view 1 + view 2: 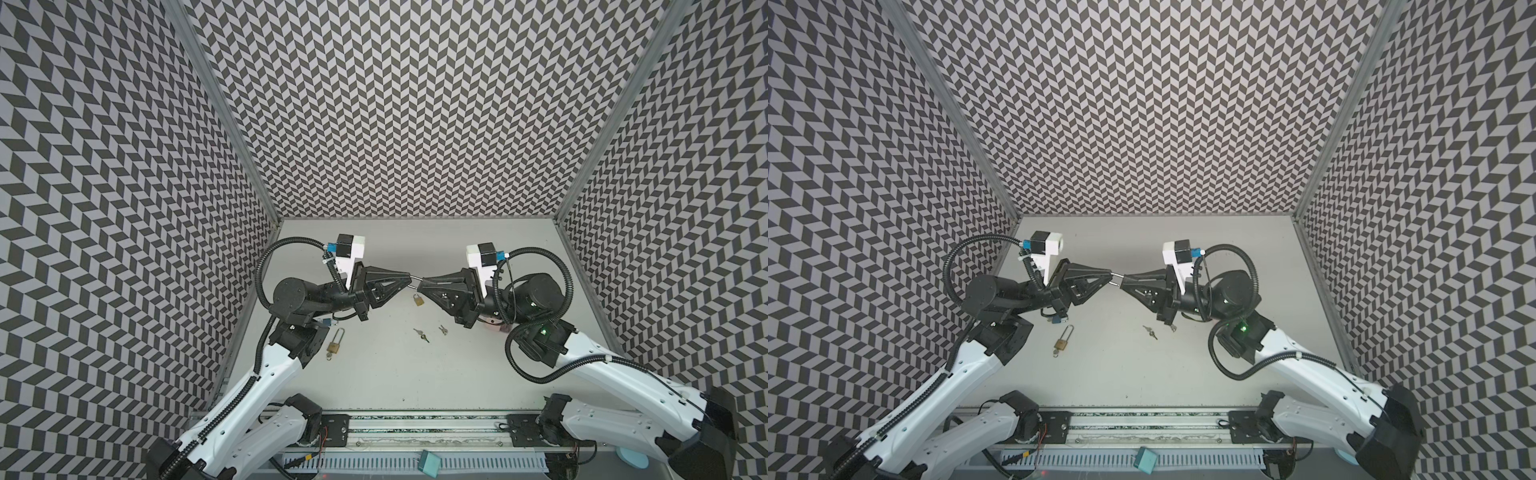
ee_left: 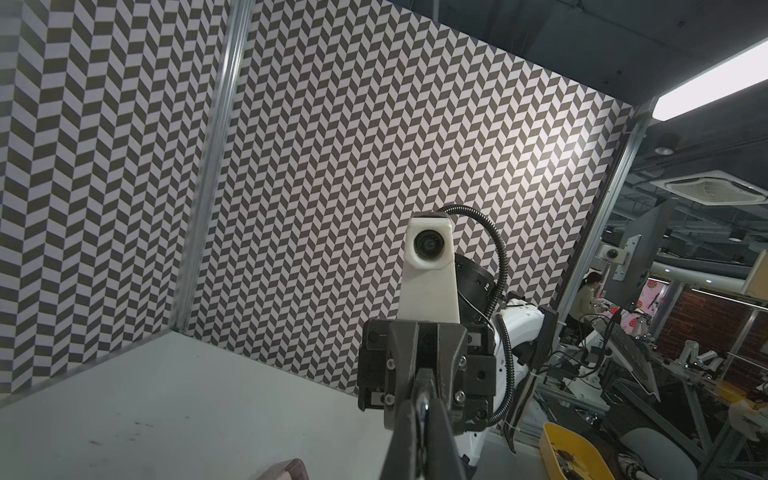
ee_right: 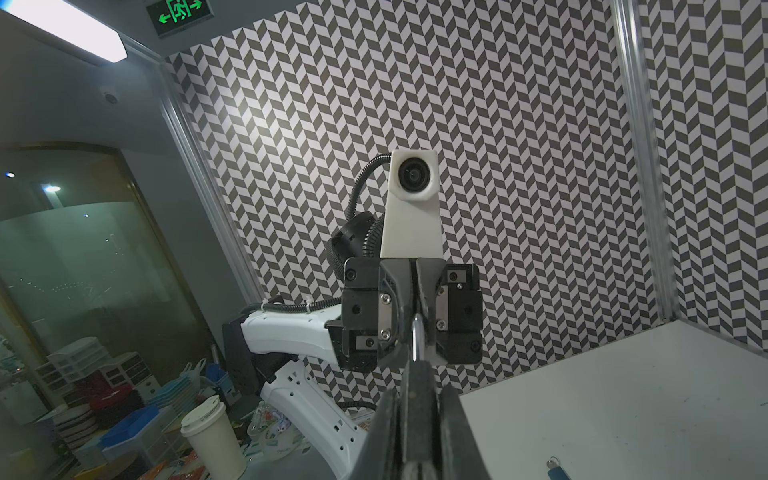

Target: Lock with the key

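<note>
**Two grippers meeting over the worktop (image 1: 374,386).** The left gripper (image 1: 407,277) and right gripper (image 1: 424,282) meet tip to tip in mid-air. Both appear clamped on a thin steel shackle (image 1: 415,278), whose lock body is hidden. The steel looks stiff and smooth, so it would probably pivot in the pads, and a flat lock body would give a surer hold. A small brass padlock (image 1: 418,301) lies beneath, overhung by the right gripper. Loose keys (image 1: 422,335) lie flat nearby and look awkward to lift. A long-shackle padlock (image 1: 334,345) rests beside the left arm.

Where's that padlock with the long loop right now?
In both top views the long-loop padlock lies on the white table, left side, close beside the left arm, with the loose keys further right.
</note>
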`<action>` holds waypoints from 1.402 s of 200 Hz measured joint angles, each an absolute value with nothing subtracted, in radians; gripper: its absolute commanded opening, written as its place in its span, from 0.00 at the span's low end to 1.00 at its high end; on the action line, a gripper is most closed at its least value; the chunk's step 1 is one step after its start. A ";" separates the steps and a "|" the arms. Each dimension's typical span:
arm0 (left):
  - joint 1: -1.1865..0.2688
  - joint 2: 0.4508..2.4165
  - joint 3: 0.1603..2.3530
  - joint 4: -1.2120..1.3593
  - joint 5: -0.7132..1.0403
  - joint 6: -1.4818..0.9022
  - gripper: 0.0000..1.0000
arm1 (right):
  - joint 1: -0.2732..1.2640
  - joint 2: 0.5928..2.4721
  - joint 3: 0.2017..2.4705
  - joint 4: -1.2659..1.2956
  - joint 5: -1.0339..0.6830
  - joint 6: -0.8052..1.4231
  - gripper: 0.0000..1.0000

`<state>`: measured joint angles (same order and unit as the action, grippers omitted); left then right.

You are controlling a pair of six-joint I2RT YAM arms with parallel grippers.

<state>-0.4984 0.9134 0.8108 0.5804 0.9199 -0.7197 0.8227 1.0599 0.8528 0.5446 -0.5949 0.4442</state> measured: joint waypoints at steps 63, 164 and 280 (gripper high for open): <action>-0.573 0.945 0.818 0.569 0.878 -0.683 0.00 | 0.820 1.073 0.855 0.579 -0.612 0.458 0.00; -0.596 0.964 0.769 0.767 0.796 -0.694 0.00 | 0.806 1.094 0.913 0.583 -0.647 0.458 0.00; -0.490 0.940 0.783 0.567 0.962 -0.703 0.00 | 0.818 1.029 0.856 0.447 -0.604 0.338 0.60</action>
<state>-0.4900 0.9401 0.7830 0.5667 0.9623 -0.7033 0.8181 1.0294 0.8558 0.4469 -0.6037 0.3378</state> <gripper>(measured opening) 0.049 0.537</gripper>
